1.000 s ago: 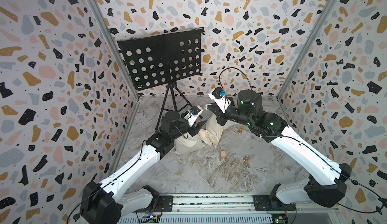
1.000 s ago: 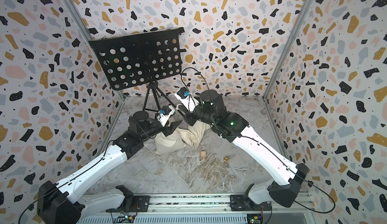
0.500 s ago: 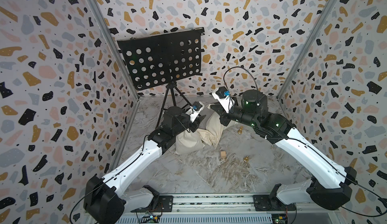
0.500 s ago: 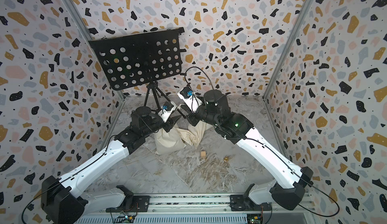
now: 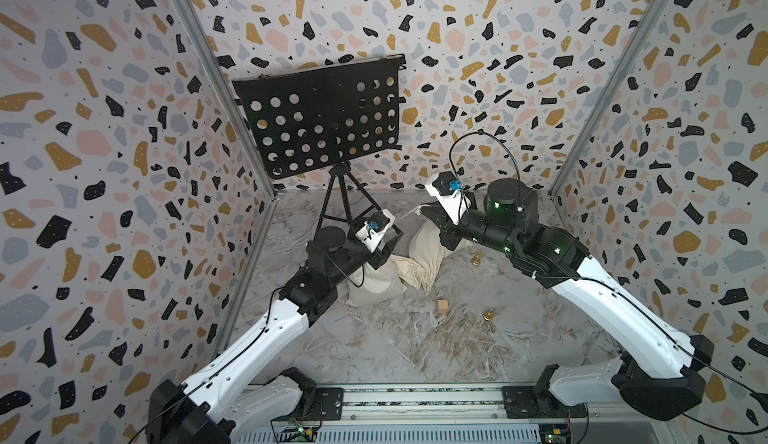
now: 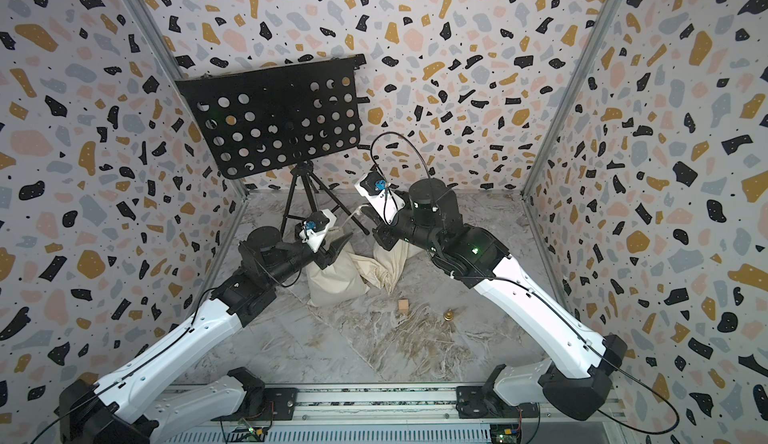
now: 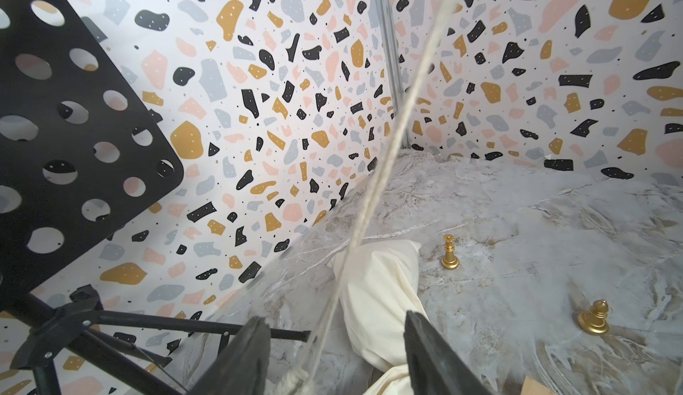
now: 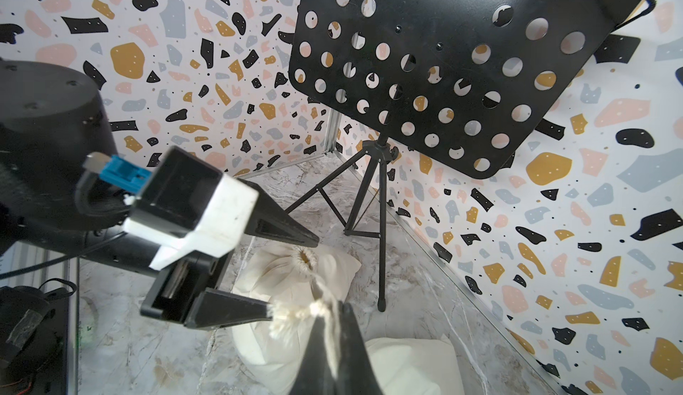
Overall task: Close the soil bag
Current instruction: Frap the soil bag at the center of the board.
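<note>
The marble counter (image 5: 374, 350) is the biggest thing here. The black music stand (image 5: 324, 117) stands at the back of it. The soil bag (image 8: 288, 278) is a cream cloth sack. It lies on the counter just in front of the stand's feet. A second cream sack (image 8: 410, 363) lies beside it.

The left tool (image 7: 334, 319) hangs over the bag, close to the stand's feet, with its jaws spread wide. The cord (image 7: 384, 153) runs between them, and one fingertip touches its frayed knot. The right tool (image 8: 332, 319) is up off the counter, near the stand's feet too. It is pressed together and pinches the cord.

I think the step is pulling the cord to shut the mouth. Only a small hole is left. The right tool should grip hard and pull slowly, straight away from the mouth. The left tool could hold the neck so the bag does not slide.

The bag lies on its side. Its long way seems to run from the fat bottom to the mouth. The mouth end is nearer the stand and tips up.
</note>
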`<state>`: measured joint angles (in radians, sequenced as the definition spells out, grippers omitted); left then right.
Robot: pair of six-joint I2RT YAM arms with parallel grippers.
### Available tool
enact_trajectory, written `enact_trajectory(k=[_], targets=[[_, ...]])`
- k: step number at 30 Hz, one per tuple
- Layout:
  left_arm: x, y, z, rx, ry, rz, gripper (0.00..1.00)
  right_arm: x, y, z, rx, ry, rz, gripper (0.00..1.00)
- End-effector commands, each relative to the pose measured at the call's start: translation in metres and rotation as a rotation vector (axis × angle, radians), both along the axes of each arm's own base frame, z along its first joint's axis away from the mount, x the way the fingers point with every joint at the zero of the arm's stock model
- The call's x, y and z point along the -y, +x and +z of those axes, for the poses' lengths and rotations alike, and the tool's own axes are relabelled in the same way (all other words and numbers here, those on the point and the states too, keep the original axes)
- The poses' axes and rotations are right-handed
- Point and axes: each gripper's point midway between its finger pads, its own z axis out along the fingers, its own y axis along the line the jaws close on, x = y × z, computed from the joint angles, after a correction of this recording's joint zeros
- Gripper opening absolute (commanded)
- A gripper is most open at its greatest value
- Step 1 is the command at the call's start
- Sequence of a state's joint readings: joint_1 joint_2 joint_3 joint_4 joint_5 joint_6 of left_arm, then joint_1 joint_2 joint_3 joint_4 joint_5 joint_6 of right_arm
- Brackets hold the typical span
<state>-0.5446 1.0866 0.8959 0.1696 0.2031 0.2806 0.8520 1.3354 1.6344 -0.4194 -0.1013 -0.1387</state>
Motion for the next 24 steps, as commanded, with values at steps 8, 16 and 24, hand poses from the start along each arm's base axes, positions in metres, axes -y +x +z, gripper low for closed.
enact_trajectory(k=[8, 16, 24], targets=[[0.016, 0.042, -0.010, -0.025, 0.048, 0.027, 0.05, 0.023, -0.009, 0.021, 0.070, 0.027, -0.040, 0.00], [-0.031, 0.054, -0.113, -0.245, 0.245, 0.260, 0.00, 0.074, -0.002, 0.041, 0.123, 0.064, -0.189, 0.00], [-0.074, 0.056, -0.164, -0.381, 0.446, 0.465, 0.09, 0.127, -0.012, 0.072, 0.225, 0.104, -0.331, 0.00]])
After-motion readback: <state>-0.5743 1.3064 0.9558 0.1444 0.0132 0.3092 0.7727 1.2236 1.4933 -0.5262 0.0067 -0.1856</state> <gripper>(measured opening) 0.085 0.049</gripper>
